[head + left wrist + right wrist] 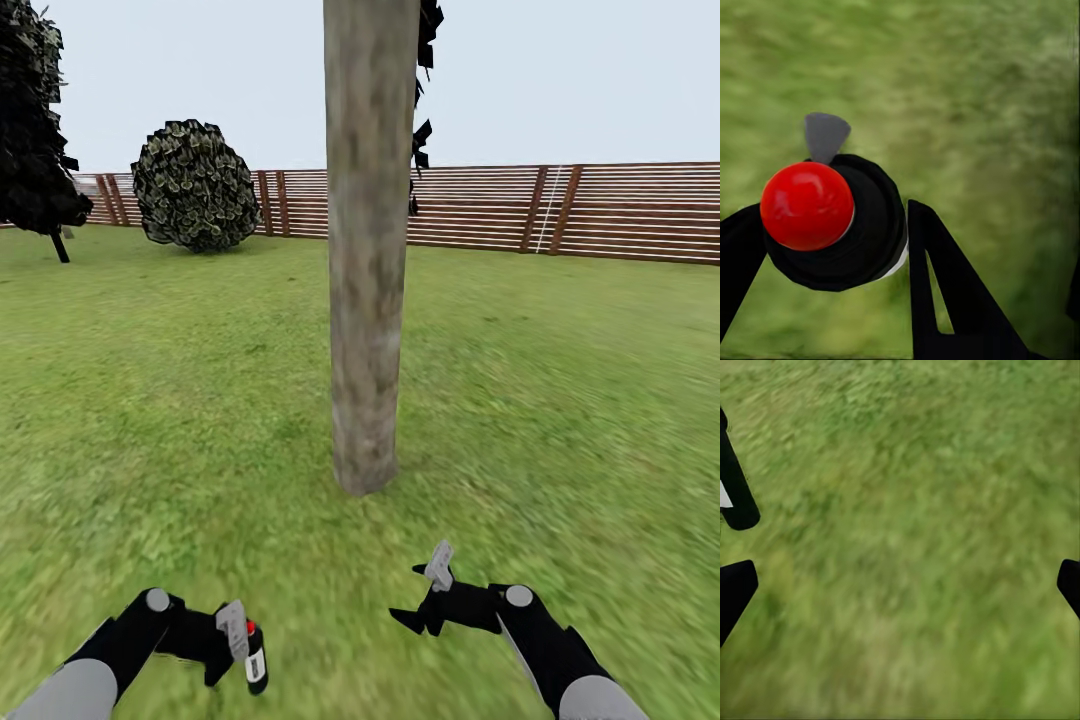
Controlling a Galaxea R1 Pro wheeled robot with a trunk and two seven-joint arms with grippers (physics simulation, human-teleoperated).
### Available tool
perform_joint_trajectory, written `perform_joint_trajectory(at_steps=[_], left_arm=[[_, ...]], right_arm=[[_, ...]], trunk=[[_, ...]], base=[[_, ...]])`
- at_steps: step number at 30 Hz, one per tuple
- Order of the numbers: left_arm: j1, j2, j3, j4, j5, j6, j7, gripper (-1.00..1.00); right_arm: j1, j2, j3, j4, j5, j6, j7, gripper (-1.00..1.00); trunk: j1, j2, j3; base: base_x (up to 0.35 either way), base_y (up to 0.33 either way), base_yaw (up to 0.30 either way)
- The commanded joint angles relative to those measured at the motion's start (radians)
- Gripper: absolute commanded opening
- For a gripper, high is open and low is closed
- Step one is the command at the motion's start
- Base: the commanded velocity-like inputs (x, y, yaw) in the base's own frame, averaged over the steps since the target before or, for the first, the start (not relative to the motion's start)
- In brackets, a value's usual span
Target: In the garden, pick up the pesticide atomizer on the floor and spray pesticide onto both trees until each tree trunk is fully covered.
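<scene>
A thick grey-brown tree trunk (368,280) with mottled pale bark rises from the lawn straight ahead, a short way beyond both grippers. The pesticide atomizer (256,660), a small black bottle with a white band and a red cap (806,205), sits upright in my left gripper (240,645), which is shut on it low at the left. In the left wrist view the black fingers (945,285) flank the bottle's body. Low at the right, my right gripper (422,593) hangs open over bare grass, its fingertips (736,589) wide apart with nothing between them. The second tree is in view at the far left edge.
A brown slatted fence (600,210) closes the lawn at the back. A round bush (195,185) stands at the back left, and a narrow black-foliaged tree (30,120) at the far left edge. Open grass (560,400) lies on both sides of the trunk.
</scene>
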Motion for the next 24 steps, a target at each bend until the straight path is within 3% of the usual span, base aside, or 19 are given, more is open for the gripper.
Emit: perform_joint_trajectory(at_steps=[1, 4, 6, 15, 24], left_arm=[[-0.004, -0.002, 0.0, -0.011, -0.014, 0.013, -0.019, -1.0], [-0.014, -0.012, -0.006, -0.036, -0.035, 0.028, -0.032, -1.0], [-0.008, -0.022, -0.013, -0.038, -0.03, 0.021, -0.021, -1.0], [-0.005, -0.014, 0.005, -0.029, -0.025, 0.018, 0.012, -1.0], [-0.013, -0.063, 0.0, -0.028, -0.042, 0.027, 0.017, -1.0]], right_arm=[[0.0, 0.0, 0.001, 0.0, 0.0, 0.0, 0.002, 1.0], [0.003, 0.006, 0.007, 0.006, 0.006, -0.006, -0.003, 1.0], [0.002, 0.012, 0.007, 0.013, 0.0, -0.017, -0.014, 1.0], [0.002, 0.011, 0.002, -0.019, -0.003, 0.008, 0.014, 1.0], [0.002, 0.02, 0.03, -0.021, -0.001, 0.008, 0.041, 1.0]], trunk=[[0.0, 0.0, 0.0], [0.0, 0.0, 0.0], [0.0, 0.0, 0.0], [0.0, 0.0, 0.0], [0.0, 0.0, 0.0]], base=[[0.0, 0.0, 0.0], [0.0, 0.0, 0.0], [0.0, 0.0, 0.0], [0.0, 0.0, 0.0], [0.0, 0.0, 0.0]])
